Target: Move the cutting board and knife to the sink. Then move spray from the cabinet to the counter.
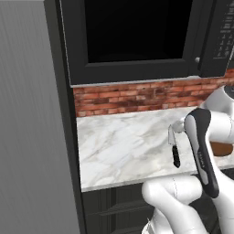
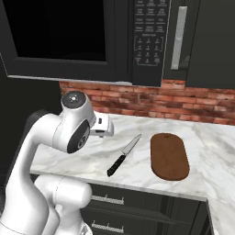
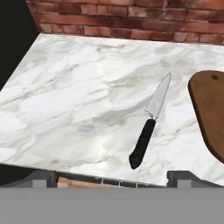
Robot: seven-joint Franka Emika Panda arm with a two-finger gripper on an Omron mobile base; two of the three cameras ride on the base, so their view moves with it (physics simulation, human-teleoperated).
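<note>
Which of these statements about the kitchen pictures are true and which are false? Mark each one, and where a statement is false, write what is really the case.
1. The knife lies flat on the counter. True.
2. The knife rests on top of the cutting board. False: it lies beside the board, apart from it, on the marble.
3. The gripper holds the knife. False: its jaws stand open with nothing between them, above the counter's front edge.
4. The knife's blade points toward the brick wall. True: its black handle is nearer the counter's front edge.
5. The cutting board is in the sink. False: it lies on the counter.
</note>
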